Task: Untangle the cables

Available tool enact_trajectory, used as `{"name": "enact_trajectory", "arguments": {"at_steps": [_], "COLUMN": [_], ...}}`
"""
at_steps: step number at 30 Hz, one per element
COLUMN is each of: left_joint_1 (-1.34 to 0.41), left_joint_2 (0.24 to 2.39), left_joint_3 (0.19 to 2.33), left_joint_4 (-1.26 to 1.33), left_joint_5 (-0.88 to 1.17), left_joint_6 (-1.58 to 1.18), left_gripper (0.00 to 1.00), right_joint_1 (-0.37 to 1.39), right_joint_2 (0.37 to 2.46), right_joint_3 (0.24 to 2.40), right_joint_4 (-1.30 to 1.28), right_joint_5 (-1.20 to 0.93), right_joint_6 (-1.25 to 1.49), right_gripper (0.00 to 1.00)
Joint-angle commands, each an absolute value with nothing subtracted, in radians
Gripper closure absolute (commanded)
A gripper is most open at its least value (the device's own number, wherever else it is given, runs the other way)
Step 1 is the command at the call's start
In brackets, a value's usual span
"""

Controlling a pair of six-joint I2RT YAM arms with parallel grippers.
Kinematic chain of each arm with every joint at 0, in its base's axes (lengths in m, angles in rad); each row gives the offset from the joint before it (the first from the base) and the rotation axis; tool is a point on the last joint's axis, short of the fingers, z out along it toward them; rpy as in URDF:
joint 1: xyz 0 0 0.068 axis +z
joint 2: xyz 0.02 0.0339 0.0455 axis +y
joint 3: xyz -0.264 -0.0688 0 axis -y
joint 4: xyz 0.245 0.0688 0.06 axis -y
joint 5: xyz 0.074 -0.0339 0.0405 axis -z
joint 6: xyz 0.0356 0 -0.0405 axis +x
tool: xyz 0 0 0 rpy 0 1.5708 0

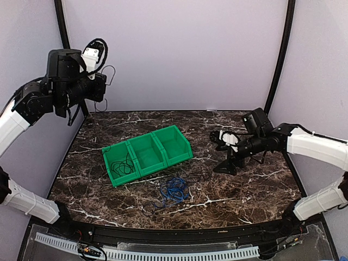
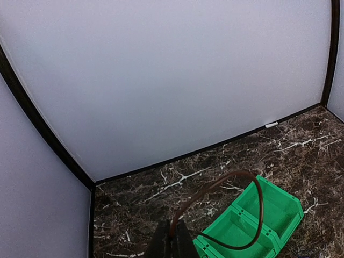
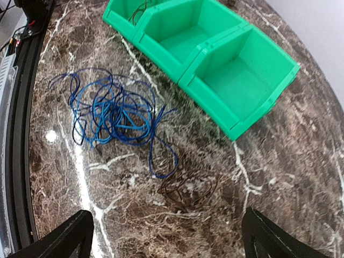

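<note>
My left gripper [image 1: 99, 87] is raised high at the back left, shut on a thin dark cable [image 2: 252, 183] that loops out from between its fingers [image 2: 172, 243]. A tangled bright blue cable [image 1: 174, 190] [image 3: 107, 110] lies on the marble in front of the green bin [image 1: 122, 179]. Next to it rests a small dark brown cable [image 3: 185, 185], just ahead of my right gripper [image 3: 169, 236]. That gripper [image 1: 225, 163] hangs low over the table right of the bin, open and holding nothing. A black cable [image 1: 124, 165] sits coiled in the bin's left compartment.
The green bin [image 3: 209, 99] has three compartments; the middle and right ones hold nothing. White walls with black corner posts close in the table at the back and sides. A black rail [image 3: 21, 161] runs along the near edge.
</note>
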State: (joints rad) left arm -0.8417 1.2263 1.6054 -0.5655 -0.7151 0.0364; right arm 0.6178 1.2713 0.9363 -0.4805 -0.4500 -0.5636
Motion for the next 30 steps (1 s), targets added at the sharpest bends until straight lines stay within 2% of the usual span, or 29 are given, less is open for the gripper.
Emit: {"name": "enact_trajectory", "arguments": {"at_steps": [1,6,17,24,30], "left_joint_1": [-0.81,-0.801,-0.776,-0.743,-0.692], "left_joint_2": [1.18,1.102,1.203,1.232,1.234], "left_joint_3": [1.442,1.288,1.423,1.262,1.124], "left_joint_4": [-0.583,-0.512,-0.506,-0.508,-0.485], "left_joint_5": [-0.615,-0.593,-0.615,-0.617,-0.475], "left_joint_6": [-0.091,-0.111,-0.024,-0.128,-0.215], "left_gripper": [1.0,1.0,1.0,1.0,1.0], "right_joint_1": [0.587,0.572,0.519,0.515,0.516], "right_joint_2": [1.282,1.263,1.203,1.206,1.227], "right_joint_3": [0.837,0.797,0.729,0.711,0.719], "right_joint_4": [-0.329,-0.298,-0.258,-0.253,-0.259], "right_joint_5": [-0.536,-0.524,-0.536,-0.528,-0.534], "right_joint_6": [-0.515,-0.539,-0.552,-0.57,-0.575], "right_gripper": [0.03,0.05,0.05,0.06,0.06]}}
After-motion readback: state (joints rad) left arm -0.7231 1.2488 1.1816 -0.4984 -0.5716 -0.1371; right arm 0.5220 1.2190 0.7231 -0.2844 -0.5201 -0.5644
